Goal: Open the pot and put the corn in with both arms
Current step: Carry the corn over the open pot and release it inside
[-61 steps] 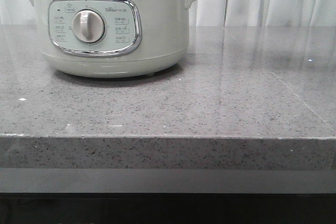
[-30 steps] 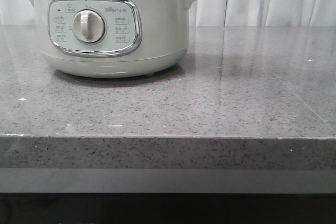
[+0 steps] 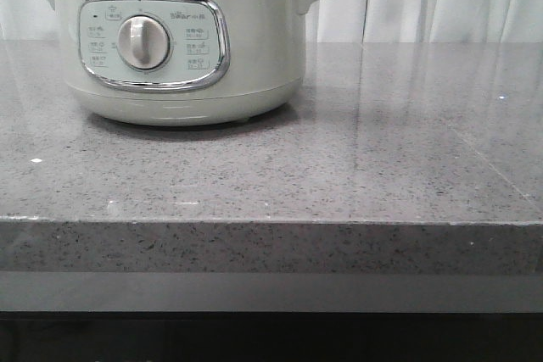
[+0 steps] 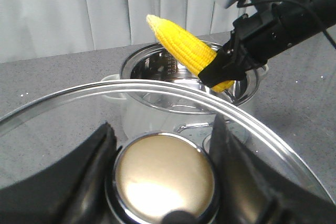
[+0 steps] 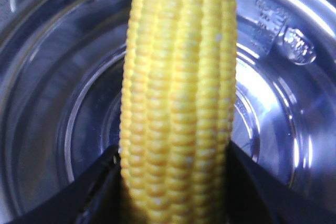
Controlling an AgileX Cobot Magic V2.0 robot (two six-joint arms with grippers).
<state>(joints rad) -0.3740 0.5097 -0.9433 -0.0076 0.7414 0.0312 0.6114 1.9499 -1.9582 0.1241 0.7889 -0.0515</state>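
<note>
Corn (image 4: 185,50) hangs tilted over the open pot (image 3: 178,48) at the counter's (image 3: 356,167) far left, clamped by the right gripper (image 4: 219,73), while the left gripper (image 4: 163,153) grips the glass lid's (image 4: 63,124) knob (image 4: 164,178).

Bright, even light; glare on lid knob (image 4: 164,178); corn (image 5: 177,103) close-up soft, perhaps out of focus.

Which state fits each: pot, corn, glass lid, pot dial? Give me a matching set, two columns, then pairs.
Things:
1. pot
2. corn
3. glass lid
4. dial

States:
A. held off the pot by its knob in the left tool
B. open, on the grey counter
C. silver, in the chrome-framed panel
D. tilted above the opening, gripped by the right tool

Pairs: 1-B, 2-D, 3-A, 4-C
</note>
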